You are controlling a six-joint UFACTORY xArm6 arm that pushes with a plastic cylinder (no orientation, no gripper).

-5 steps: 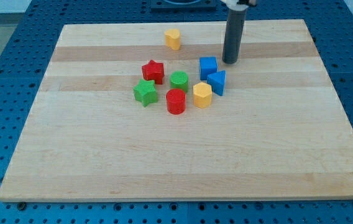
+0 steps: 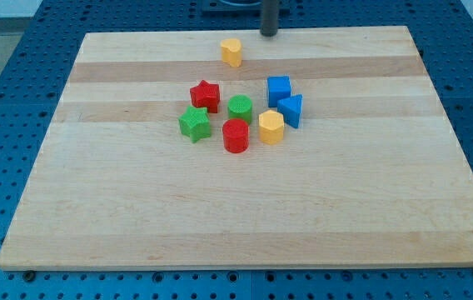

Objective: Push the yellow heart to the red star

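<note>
The yellow heart [image 2: 231, 52] lies near the board's top edge, a little left of centre. The red star [image 2: 206, 95] lies below it and slightly to the left, at the top left of a cluster of blocks. My tip [image 2: 268, 34] touches down at the board's top edge, to the upper right of the yellow heart, with a small gap between them.
The cluster holds a green star [image 2: 194, 123], a green round block [image 2: 240, 108], a red cylinder [image 2: 236, 136], a yellow hexagon [image 2: 271, 127], a blue cube [image 2: 279, 88] and a blue triangle [image 2: 291, 110]. The wooden board [image 2: 136, 208] lies on a blue perforated table.
My tip has moved up and to the left, from beside the blue cube to the board's top edge near the yellow heart. No block has moved.
</note>
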